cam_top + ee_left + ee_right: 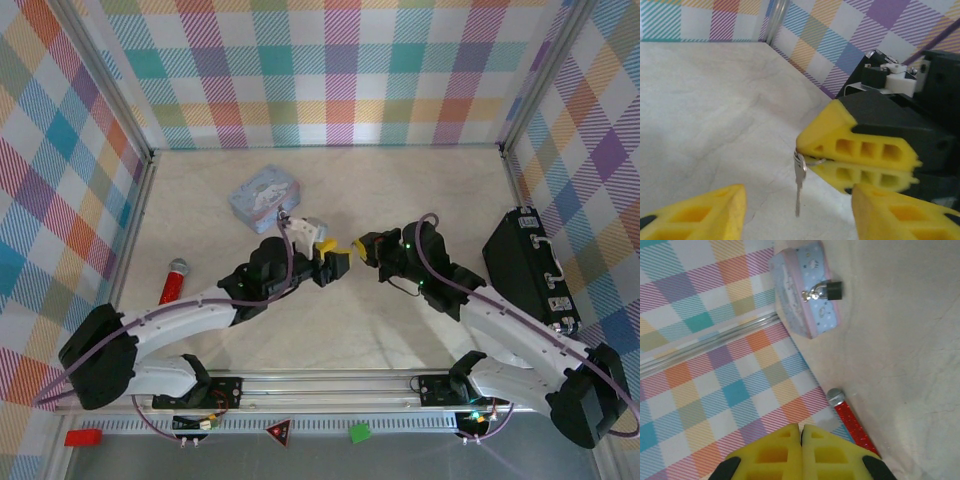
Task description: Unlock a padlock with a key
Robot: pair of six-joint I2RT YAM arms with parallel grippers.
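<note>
Working from the pale blue tin: the glittery red stick with its round silver cap lies well off to its left, untouched and no part of my job. The tin itself is a smooth printed metal box with rounded corners, and the padlock hangs at its front edge, a small black squarish body on a thin bright shackle. It looks locked to me, and nothing is holding it.

Right of the tin and nearer the bases, my left gripper has its ribbed yellow fingers spread wide with nothing between them. Just beyond, the key, a thin silvery sliver on a small wire ring, dangles blade-down from my right gripper, whose fingers are pressed together on that ring.

So I judge the pickup done. Carrying the key back to the tin, seating it, turning it and freeing the shackle all remain.
</note>
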